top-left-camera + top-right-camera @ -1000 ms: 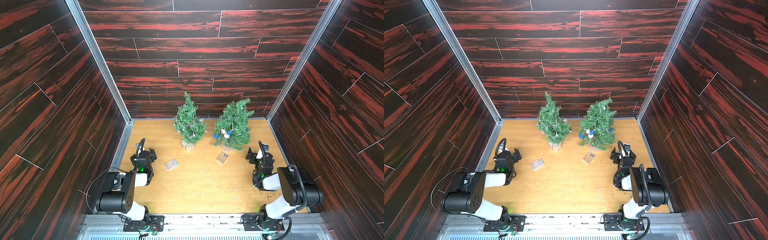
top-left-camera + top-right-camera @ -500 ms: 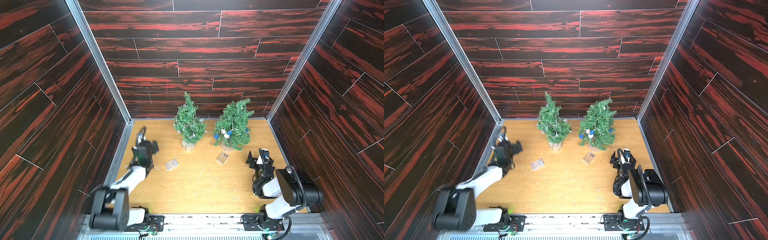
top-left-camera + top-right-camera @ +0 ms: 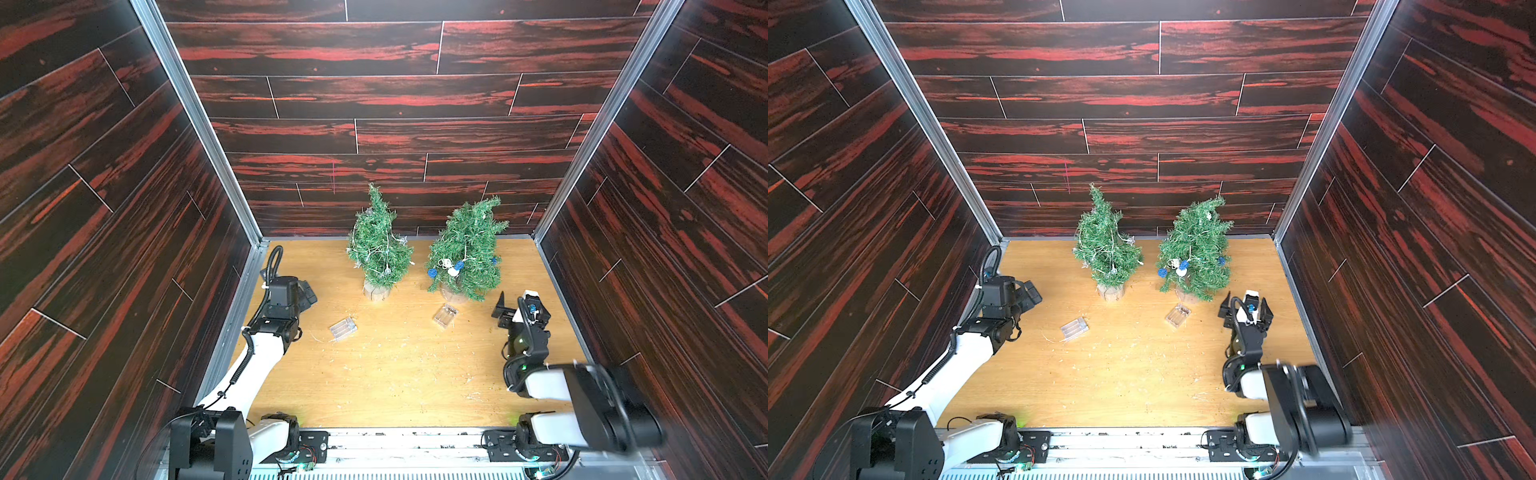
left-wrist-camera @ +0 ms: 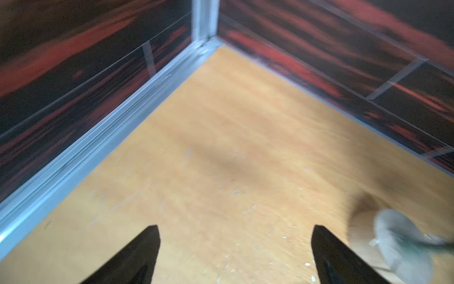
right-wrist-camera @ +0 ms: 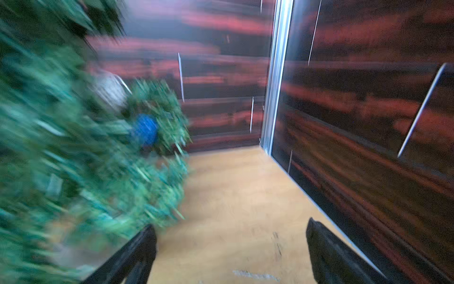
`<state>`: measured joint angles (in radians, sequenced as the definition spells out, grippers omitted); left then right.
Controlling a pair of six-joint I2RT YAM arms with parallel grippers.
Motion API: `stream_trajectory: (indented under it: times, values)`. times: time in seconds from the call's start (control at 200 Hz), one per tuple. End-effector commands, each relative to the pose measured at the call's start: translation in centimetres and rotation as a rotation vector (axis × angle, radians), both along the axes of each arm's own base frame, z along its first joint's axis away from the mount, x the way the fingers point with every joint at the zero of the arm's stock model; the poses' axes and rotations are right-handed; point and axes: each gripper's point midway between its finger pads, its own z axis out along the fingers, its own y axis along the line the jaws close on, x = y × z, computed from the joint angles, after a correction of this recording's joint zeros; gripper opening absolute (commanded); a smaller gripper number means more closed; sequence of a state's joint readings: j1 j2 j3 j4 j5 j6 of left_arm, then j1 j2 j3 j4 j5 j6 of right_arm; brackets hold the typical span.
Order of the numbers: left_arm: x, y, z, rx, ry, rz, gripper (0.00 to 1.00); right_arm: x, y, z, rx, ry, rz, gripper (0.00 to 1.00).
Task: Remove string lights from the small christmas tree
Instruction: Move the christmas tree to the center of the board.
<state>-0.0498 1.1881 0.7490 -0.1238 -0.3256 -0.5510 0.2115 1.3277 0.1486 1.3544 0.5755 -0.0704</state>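
Two small christmas trees stand near the back wall. The left tree (image 3: 379, 249) (image 3: 1106, 249) carries string lights with silvery stars (image 3: 402, 240). The right tree (image 3: 465, 253) (image 5: 73, 147) carries string lights with blue and white balls (image 3: 446, 266) (image 5: 145, 130). Two clear battery boxes (image 3: 343, 328) (image 3: 445, 314) lie on the floor in front. My left gripper (image 3: 307, 291) (image 4: 235, 228) is open and empty, well left of the left tree. My right gripper (image 3: 519, 301) (image 5: 230, 224) is open and empty, just right of the right tree's lower branches.
Dark red-streaked walls close in the wooden floor (image 3: 395, 374) on three sides, with metal rails (image 4: 98, 147) at the corners. Small pale specks litter the floor. A blurred pale round shape (image 4: 403, 246) shows beside the left gripper's finger.
The left arm has lifted its gripper near the left wall, gripper turned toward the trees. The right gripper rose a little beside the right tree. Both stayed open.
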Motion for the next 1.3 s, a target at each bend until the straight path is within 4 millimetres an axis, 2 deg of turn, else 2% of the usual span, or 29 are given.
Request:
stream_trajectory:
  times: [0.0, 0.07, 0.165, 0.205, 0.301, 0.456, 0.606, 0.681, 0.731, 0.847, 0.982, 1.052, 1.142, 1.298]
  values:
    - [-2.4, 2.1, -1.5, -0.07, 0.042, 0.209, 1.0, -1.7, -1.5, 2.6, -0.014, -0.038, -0.218, 0.99]
    - [-2.3, 2.1, -1.9, -0.083, 0.066, 0.217, 1.0, -2.0, -1.4, 3.7, -0.027, 0.013, -0.342, 0.99]
    - [-1.9, 1.6, -2.4, -0.102, 0.096, 0.184, 1.0, -1.1, 0.1, 4.0, -0.051, 0.117, -0.37, 0.99]
    - [-1.8, 1.2, -2.5, -0.11, 0.103, 0.165, 1.0, -0.8, 0.9, 3.3, -0.069, 0.181, -0.334, 0.99]
    - [-1.6, 0.7, -2.3, -0.122, 0.106, 0.13, 0.99, -0.7, 2.1, 2.0, 0.033, 0.284, -0.204, 0.99]
    - [-2.0, 0.7, -1.6, -0.111, 0.09, 0.117, 0.98, -1.8, 3.7, 4.5, 0.117, 0.256, -0.024, 0.99]
    - [-2.7, 1.3, -1.3, -0.102, 0.065, 0.154, 0.97, -3.1, 5.8, 5.5, 0.248, 0.344, 0.13, 0.99]
    - [-3.7, 2.5, -1.4, -0.098, 0.056, 0.25, 0.92, -4.0, 8.4, 5.3, 0.336, 0.432, 0.275, 0.99]
    - [-3.8, 2.6, -1.6, -0.099, 0.055, 0.253, 0.91, -4.8, 10.9, 4.7, 0.404, 0.497, 0.406, 0.99]
    - [-2.7, -0.4, -1.9, -0.171, 0.061, 0.072, 0.88, -6.3, 16.7, 2.8, 0.522, 0.587, 0.661, 0.98]
    - [-1.5, -4.0, -2.5, -0.307, 0.015, -0.093, 0.79, -7.2, 23.0, 0.4, 0.537, 0.637, 0.809, 0.9]
    - [-1.2, -5.0, -3.1, -0.349, -0.001, -0.136, 0.75, -7.0, 26.2, -0.4, 0.59, 0.643, 0.887, 0.85]
    - [-0.8, -5.4, -3.6, -0.365, 0.005, -0.152, 0.71, -5.9, 29.1, -1.2, 0.658, 0.624, 0.949, 0.79]
    - [0.7, -6.4, -3.5, -0.408, -0.028, -0.186, 0.68, -2.9, 31.9, -2.4, 0.724, 0.583, 0.957, 0.77]
